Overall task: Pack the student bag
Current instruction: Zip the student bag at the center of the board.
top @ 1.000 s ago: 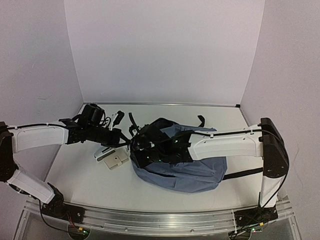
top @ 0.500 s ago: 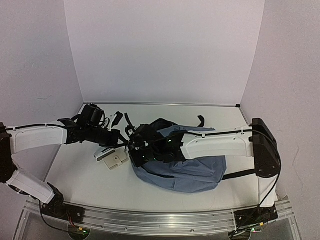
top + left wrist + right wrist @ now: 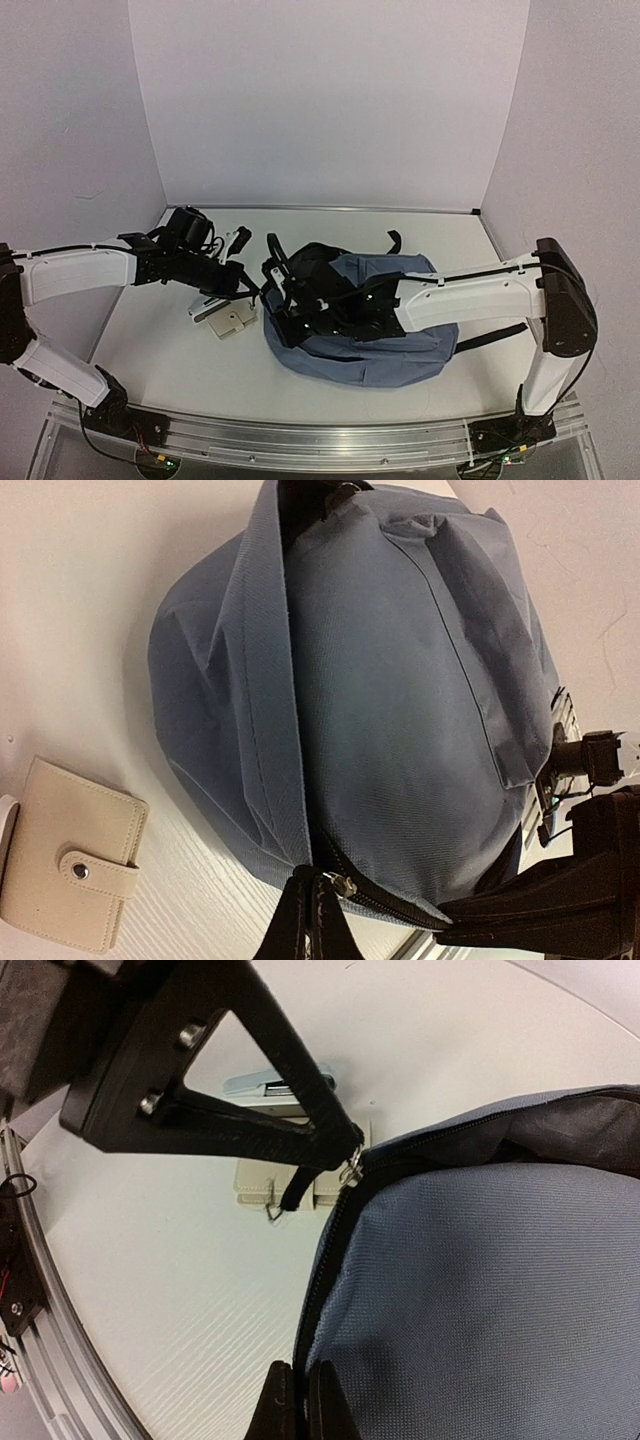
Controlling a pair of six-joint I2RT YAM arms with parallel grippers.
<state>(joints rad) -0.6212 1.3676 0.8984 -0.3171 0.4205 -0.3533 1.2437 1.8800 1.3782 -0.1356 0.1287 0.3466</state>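
The student bag (image 3: 385, 335), grey-blue with black zippers, lies in the middle of the table with its dark mouth (image 3: 310, 265) facing the left arm. My left gripper (image 3: 254, 289) is shut on the bag's zipper edge, right by the metal slider (image 3: 348, 885); its tips show as (image 3: 312, 925) in the left wrist view. My right gripper (image 3: 285, 313) reaches across the bag from the right. It is shut on the black zipper band (image 3: 322, 1290) a little lower on the same edge, and its tips are (image 3: 302, 1400) in the right wrist view. The inside of the bag is hidden.
A beige snap wallet (image 3: 232, 322) lies on the table just left of the bag, with a white and silver item (image 3: 203, 306) touching it. White walls close in three sides.
The right gripper has shut on the bag's zipper edge. The right arm has drawn back to the right, and the bag has shifted with it.
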